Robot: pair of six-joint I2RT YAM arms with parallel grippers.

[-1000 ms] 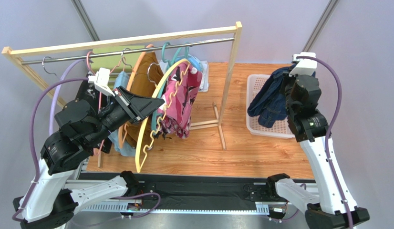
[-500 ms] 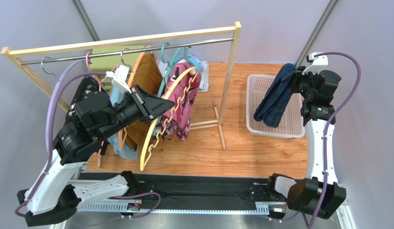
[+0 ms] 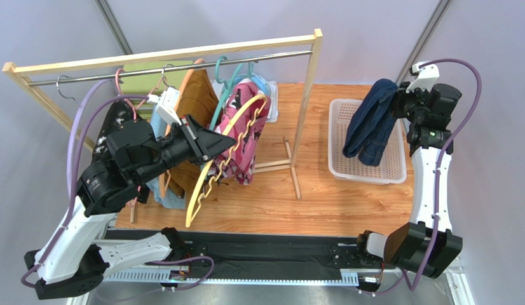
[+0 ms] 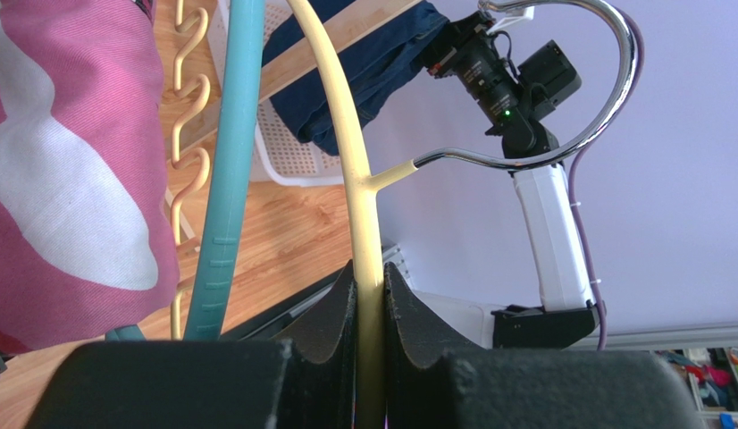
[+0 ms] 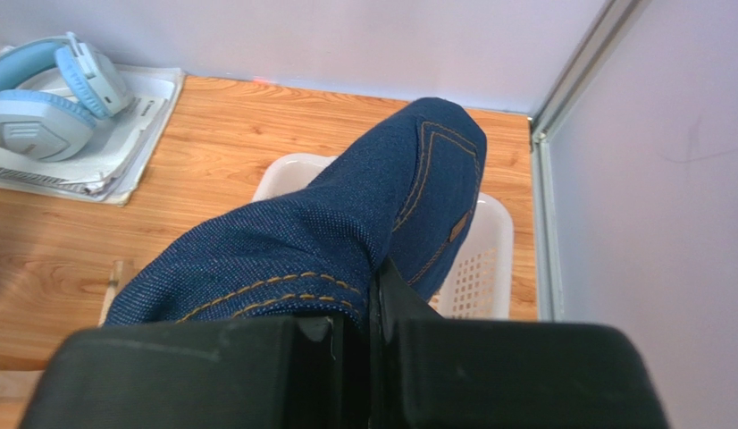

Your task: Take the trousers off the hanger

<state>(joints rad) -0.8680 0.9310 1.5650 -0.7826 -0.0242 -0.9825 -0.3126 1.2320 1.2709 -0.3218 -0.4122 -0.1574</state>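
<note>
The rack (image 3: 163,54) is carrying the pink (image 3: 243,136), brown, light blue and speckled trousers. Over the basket (image 3: 373,171), the navy trousers (image 3: 372,124) are hanging, and my right claw (image 5: 374,295) is pinching them. My left claw (image 4: 368,286) is squeezing the bare yellow hanger (image 3: 208,184) beside the pink pair.

From my station I count five pairs of trousers: one navy pair (image 3: 372,124), one pink floral pair (image 3: 243,136), one mustard-brown pair (image 3: 196,105), one light blue pair (image 3: 170,199) and one black speckled pair (image 3: 110,124). I also count one yellow hanger (image 4: 359,223), one white basket (image 3: 367,175), one wooden rack (image 3: 182,54) and one set of headphones (image 5: 51,89).
</note>
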